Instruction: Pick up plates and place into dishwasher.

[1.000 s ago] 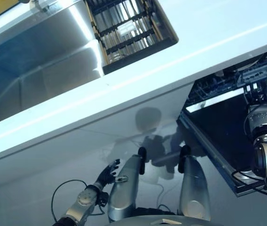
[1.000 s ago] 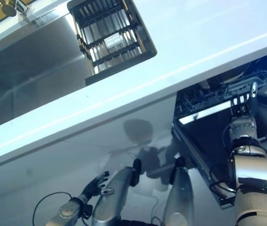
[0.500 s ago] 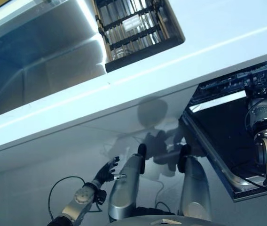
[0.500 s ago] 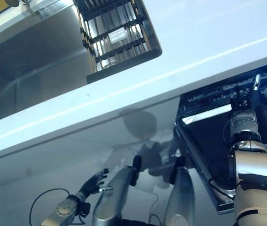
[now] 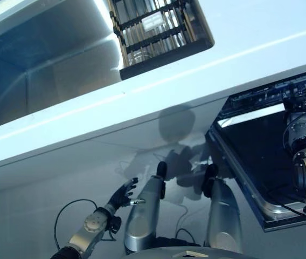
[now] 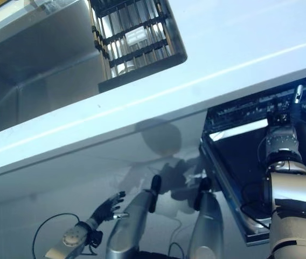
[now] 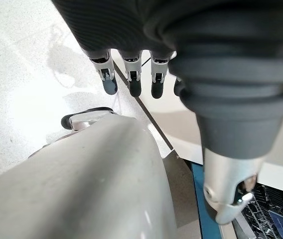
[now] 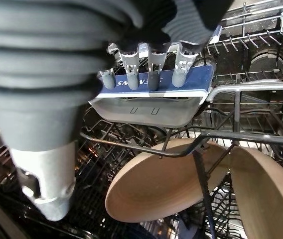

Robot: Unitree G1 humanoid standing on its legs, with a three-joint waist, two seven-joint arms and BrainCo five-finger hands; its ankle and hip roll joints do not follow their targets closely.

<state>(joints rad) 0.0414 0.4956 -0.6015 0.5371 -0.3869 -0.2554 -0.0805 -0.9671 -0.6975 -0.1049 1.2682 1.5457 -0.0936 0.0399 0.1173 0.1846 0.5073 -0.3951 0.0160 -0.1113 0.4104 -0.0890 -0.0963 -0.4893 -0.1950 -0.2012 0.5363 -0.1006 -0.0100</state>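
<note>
Right hand (image 8: 146,69) hovered open over the dishwasher rack (image 8: 221,139); its wrist view showed two tan plates (image 8: 166,186) standing there, unseen in eye views. Left hand (image 5: 122,195) hung open, low left.

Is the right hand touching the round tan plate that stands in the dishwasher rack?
Apart. In the right wrist view the right hand has straight fingers above the round tan plate, with a dark rack wire and open space between them.

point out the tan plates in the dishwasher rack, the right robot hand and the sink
tan plate (image 8: 156,191), right wrist view, on its broad face
second tan plate (image 8: 261,194), right wrist view, on its face
right robot hand (image 8: 149,74), right wrist view, on a finger
sink (image 5: 61,65), left eye view, on its steel wall
</note>
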